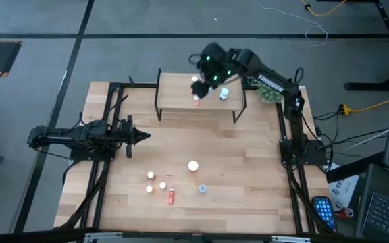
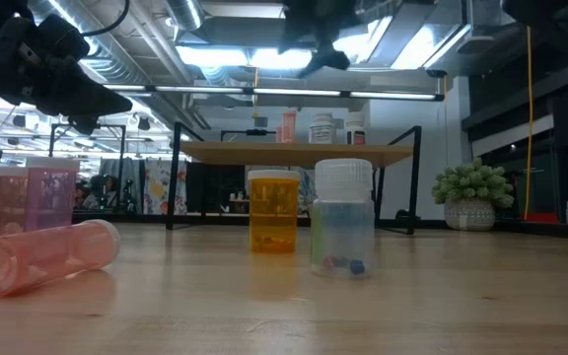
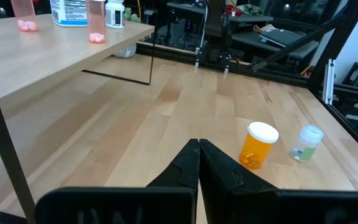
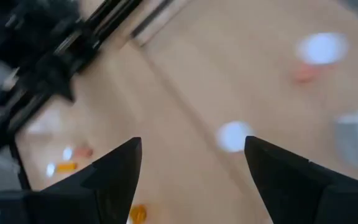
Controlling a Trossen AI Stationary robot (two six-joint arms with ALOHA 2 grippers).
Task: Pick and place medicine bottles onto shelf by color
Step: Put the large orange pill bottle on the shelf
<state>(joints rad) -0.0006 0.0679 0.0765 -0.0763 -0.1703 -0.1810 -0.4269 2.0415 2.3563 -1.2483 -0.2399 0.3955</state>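
Right wrist view's shelf (image 4: 229, 74) bottles blurred to pale blobs; toppled pink bottle (image 2: 37, 258) cut at low view's edge.

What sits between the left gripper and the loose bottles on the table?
Nothing: in the high view, bare wooden tabletop separates the shut left gripper from the white-capped medicine bottles. Right gripper hovers open over the small wooden-topped shelf.

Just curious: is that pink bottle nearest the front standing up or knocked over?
Knocked over: the pink bottle lies on its side on the table.
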